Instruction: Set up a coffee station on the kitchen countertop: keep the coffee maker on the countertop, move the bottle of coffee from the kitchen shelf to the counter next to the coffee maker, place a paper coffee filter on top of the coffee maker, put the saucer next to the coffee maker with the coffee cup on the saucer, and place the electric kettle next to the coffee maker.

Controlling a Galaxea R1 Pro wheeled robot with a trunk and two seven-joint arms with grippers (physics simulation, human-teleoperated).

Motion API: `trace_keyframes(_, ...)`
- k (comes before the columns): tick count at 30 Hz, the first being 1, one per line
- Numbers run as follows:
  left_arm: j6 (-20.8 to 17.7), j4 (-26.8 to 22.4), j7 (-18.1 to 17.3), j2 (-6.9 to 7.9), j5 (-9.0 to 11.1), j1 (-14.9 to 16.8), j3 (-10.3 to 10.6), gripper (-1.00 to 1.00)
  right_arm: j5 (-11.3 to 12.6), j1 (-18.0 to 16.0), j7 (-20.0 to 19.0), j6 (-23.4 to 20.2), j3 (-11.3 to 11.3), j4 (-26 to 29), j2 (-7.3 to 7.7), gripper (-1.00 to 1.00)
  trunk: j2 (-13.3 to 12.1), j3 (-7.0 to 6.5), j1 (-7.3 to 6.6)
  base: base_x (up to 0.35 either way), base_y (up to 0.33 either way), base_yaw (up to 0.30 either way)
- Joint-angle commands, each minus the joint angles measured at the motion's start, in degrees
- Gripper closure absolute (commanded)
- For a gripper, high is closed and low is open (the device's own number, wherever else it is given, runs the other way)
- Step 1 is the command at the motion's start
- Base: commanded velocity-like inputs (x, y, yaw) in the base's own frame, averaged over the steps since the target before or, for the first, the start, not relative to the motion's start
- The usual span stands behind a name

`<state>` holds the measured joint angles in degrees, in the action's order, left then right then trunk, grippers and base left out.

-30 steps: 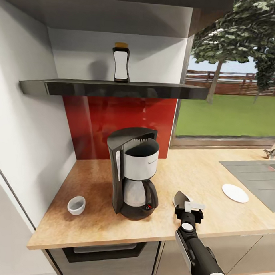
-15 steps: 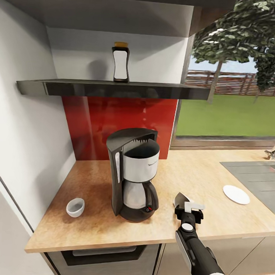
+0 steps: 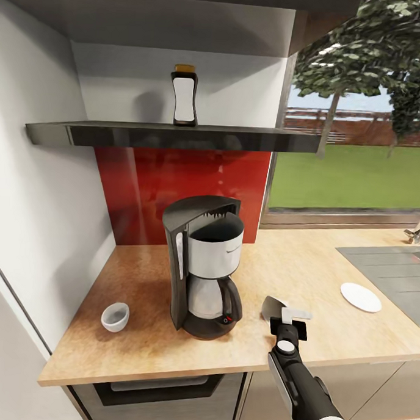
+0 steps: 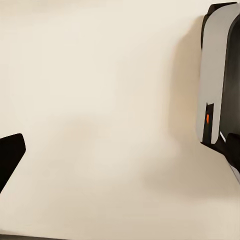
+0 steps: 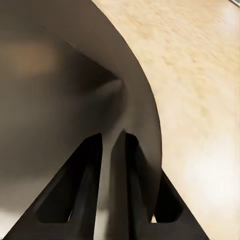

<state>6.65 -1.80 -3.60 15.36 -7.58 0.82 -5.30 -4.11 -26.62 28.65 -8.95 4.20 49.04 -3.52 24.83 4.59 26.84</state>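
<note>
Right claw (image 3: 277,312) pinches the paper coffee filter (image 3: 272,307), its two dark fingers (image 5: 131,190) pressed onto the white cone's wall, as the right wrist view shows close up. Against the frame half a second back, the claw has closed in place and the filter sits a touch further left and closer to the coffee maker (image 3: 204,265), while the rest of the scene has not shifted. The filter hangs just above the worktop (image 3: 293,268), to the right of the coffee maker's base and below its open top.

Beyond the machine, the coffee cup (image 3: 115,316) stands on the worktop near the left front edge, and the saucer (image 3: 360,297) lies well apart to the right, beside a grey inset panel (image 3: 387,270). The bottle of coffee (image 3: 184,99) stands upright on the kitchen shelf (image 3: 176,136), above the red backsplash (image 3: 144,182).

In the left wrist view, a dark fingertip of the left claw (image 4: 10,155) shows before a pale surface; whether that claw is spread or closed I cannot tell.
</note>
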Motion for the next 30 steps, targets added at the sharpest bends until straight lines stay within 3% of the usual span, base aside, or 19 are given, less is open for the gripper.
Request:
trace_keyframes(1,0.20,0.05,-0.18,0.02,-0.59,0.04,-0.50,-1.00,0.77,-0.02,0.18,-0.34,0.10,-0.18,0.01,1.00,0.09,0.14,0.04,0.000,0.000,0.000)
trace_keyframes(30,-1.04,0.05,-0.18,0.14,-0.60,0.01,-0.48,-1.00,0.85,-0.02,0.11,-0.44,-0.12,1.46,-0.01,1.00,0.09,0.14,0.04,0.000,0.000,0.000)
